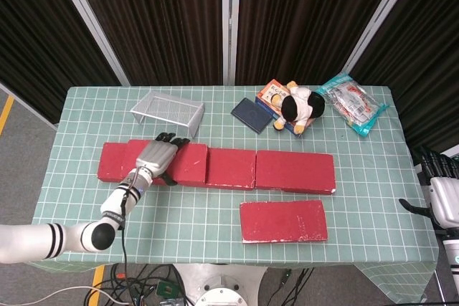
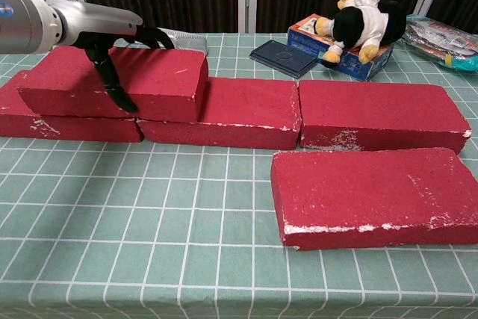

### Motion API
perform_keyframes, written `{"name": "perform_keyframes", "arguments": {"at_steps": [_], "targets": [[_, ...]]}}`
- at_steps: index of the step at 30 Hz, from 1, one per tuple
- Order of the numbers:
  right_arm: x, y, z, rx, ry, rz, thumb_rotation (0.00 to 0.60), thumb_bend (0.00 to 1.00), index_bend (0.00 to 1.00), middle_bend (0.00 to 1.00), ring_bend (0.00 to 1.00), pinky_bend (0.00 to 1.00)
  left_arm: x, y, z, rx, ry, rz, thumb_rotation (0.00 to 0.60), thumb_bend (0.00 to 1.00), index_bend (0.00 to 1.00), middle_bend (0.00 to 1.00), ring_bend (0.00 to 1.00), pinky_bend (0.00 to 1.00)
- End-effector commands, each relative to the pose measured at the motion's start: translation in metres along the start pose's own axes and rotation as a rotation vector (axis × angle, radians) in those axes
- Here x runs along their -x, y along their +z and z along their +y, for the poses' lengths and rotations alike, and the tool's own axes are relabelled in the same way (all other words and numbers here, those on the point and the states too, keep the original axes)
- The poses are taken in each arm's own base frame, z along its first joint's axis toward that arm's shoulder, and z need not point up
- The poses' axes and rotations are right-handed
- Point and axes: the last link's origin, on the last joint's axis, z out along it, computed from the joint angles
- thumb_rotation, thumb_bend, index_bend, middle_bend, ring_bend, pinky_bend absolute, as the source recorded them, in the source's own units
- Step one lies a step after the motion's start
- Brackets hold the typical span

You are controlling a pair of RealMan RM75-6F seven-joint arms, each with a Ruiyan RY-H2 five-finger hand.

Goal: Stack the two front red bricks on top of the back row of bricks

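While one brick already sits up on the back row, we read the job as about half done.

First brick: the stacked brick (image 2: 116,80) rests on the back row (image 2: 299,113), lying across the seam between the left and middle bricks of that row; in the chest view it looks slightly tilted, so we cannot say it has fully settled.

Left hand: our left hand (image 1: 156,159) lies over the top of that brick, fingers reaching to its far edge and the thumb (image 2: 112,84) down its front face. We judge that it holds the brick, though not how firmly.

Second brick: the front brick (image 1: 283,221) lies flat on the table (image 1: 358,198), just in front of the right-hand brick of the back row and apart from it. No hand is on it.

Right hand: our right hand (image 1: 439,188) hangs past the right edge of the table, well away from every brick. Its fingers are spread and it carries nothing.

Left to do: we think the left hand must let go and clear, then the front brick must go up onto the back row.

Nearby: the plush toy (image 1: 300,107) and wire rack (image 1: 168,110) sit behind the row, apart from it.
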Motion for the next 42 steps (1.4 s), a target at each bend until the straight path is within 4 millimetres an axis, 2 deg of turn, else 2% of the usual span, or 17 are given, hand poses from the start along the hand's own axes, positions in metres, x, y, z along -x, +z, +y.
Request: {"name": "perform_keyframes", "arguments": {"at_steps": [1,28,42], "targets": [[0.001,0.0004,-0.0005,-0.003,0.004,-0.001,0.6,0.06,0.0,0.0,0.0,0.0,-0.0004,0.0009,-0.001,-0.008,-0.004,0.001,0.6,0.04,0.11,0.22,0.0,0.0],[0.0065,0.0011,0.0017,0.009,-0.002,-0.019,0.6,0.06,0.0,0.0,0.0,0.0,0.0082,0.005,-0.0034,0.007,0.012,-0.018,0.6,0.05,0.11,0.22,0.0,0.0],[0.0081,0.0016,0.0023,0.012,0.0,-0.024,0.6,0.06,0.0,0.0,0.0,0.0,0.0018,0.0051,-0.0049,0.017,0.022,0.008,0.6,0.05,0.11,0.21,0.0,0.0]]}}
